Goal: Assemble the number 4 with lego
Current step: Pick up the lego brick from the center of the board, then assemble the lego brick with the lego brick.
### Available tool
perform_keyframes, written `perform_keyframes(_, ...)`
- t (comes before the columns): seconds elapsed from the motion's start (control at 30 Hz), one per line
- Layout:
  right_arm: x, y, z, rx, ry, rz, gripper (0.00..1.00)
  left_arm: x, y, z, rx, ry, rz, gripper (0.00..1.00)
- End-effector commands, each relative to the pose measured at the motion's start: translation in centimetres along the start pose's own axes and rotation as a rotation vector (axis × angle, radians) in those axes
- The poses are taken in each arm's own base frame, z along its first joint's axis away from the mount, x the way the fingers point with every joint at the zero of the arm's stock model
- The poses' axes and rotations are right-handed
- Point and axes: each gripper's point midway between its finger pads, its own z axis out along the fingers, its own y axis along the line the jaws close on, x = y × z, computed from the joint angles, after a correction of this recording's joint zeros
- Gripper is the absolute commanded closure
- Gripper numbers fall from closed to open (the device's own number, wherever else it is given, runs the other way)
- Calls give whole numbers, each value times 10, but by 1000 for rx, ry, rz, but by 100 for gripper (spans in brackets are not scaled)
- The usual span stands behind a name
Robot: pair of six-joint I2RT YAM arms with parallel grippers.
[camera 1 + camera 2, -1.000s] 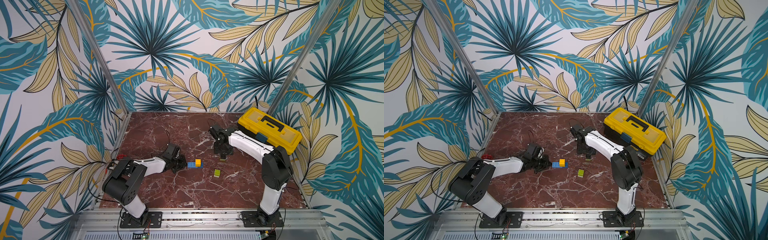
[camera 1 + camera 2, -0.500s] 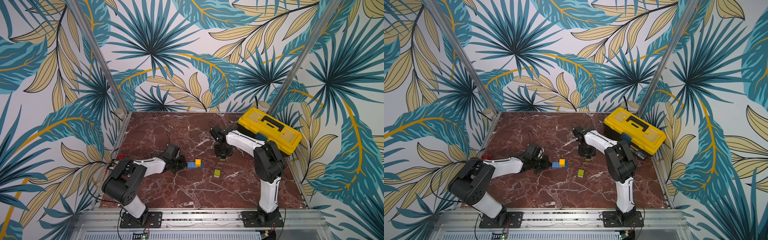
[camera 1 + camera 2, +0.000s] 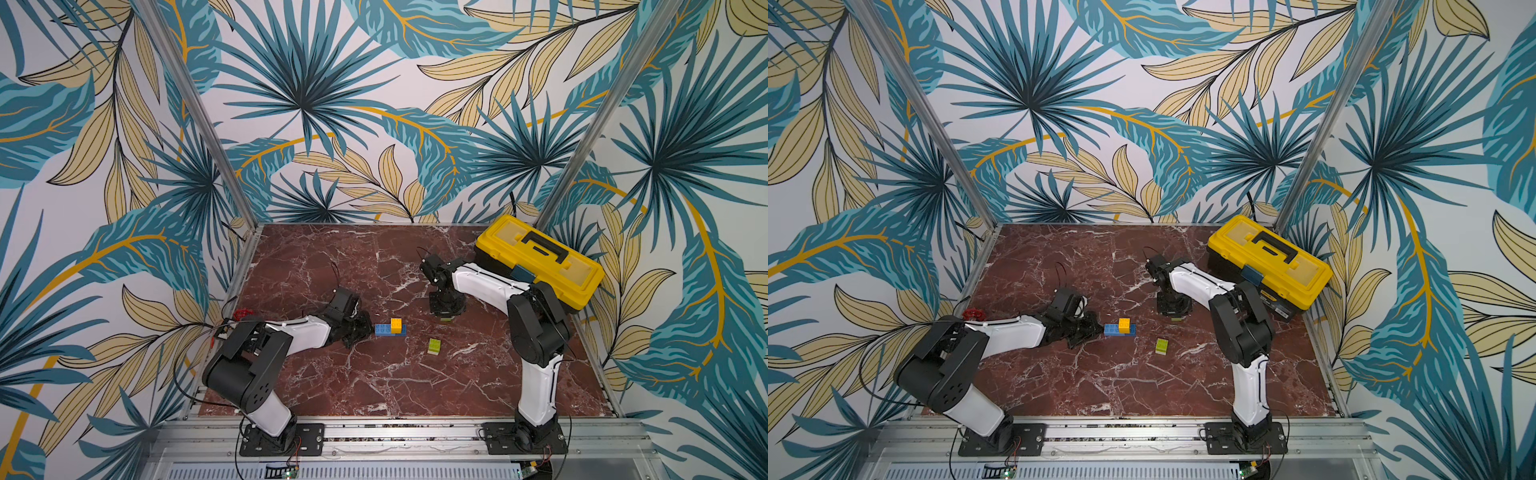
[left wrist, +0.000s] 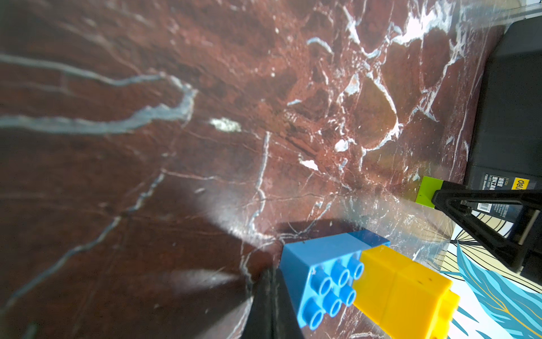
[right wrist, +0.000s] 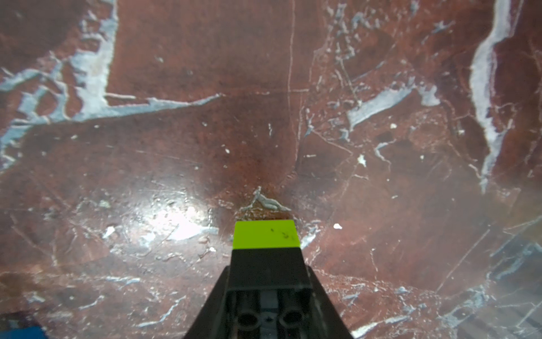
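Note:
A light-blue lego brick (image 3: 382, 329) lies mid-floor with yellow bricks (image 3: 396, 325) joined to its right part; both top views and the left wrist view (image 4: 322, 278) show them. My left gripper (image 3: 360, 328) lies low, shut and empty, its tip (image 4: 271, 302) at the blue brick's left end. My right gripper (image 3: 445, 312) points down, shut on a black brick (image 5: 268, 267) joined to a lime-green brick (image 5: 266, 234) that rests on the floor. A second lime-green brick (image 3: 434, 345) lies loose in front of them. No number 4 figure shows.
A big yellow toolbox (image 3: 540, 257) with a black base (image 4: 513, 117) stands at the back right, close behind my right arm. A small red object (image 3: 973, 313) sits by the left edge. Metal frame rails border the marble floor (image 3: 332, 270).
My right gripper's jaws have closed onto the black brick, and that arm's elbow has folded upward. The left arm and the blue and yellow bricks have not moved.

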Motion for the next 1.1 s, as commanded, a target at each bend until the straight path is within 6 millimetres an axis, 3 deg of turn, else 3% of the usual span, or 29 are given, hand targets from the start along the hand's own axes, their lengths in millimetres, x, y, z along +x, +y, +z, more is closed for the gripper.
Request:
perform_keyframes(0.0,7,-4,-15,-19,-13,20,75,8,5,-3,-6,14,2,100)
perform_keyframes(0.3,20,6,-84,-72,-130,24,82,11,-12,-2,56,21,51,100)
perform_keyframes(0.43,29,28,-117,-100,-185,-10,83,13,-17,-2,73,25,64,100)
perform_keyframes(0.57,41,63,-136,-160,-191,-47,83,11,-9,-3,31,8,42,100)
perform_keyframes(0.7,53,101,-147,-215,-184,-85,83,1,9,-17,-40,-58,-29,100)
perform_keyframes(0.8,57,124,-148,-228,-178,-105,84,-9,21,-39,-73,-127,-63,100)
perform_keyframes(0.93,63,147,-136,-219,-151,-130,85,-17,23,-68,-76,-194,-54,100)
perform_keyframes(1.07,68,167,-125,-236,-128,-153,85,-15,22,-79,-83,-203,-25,100)
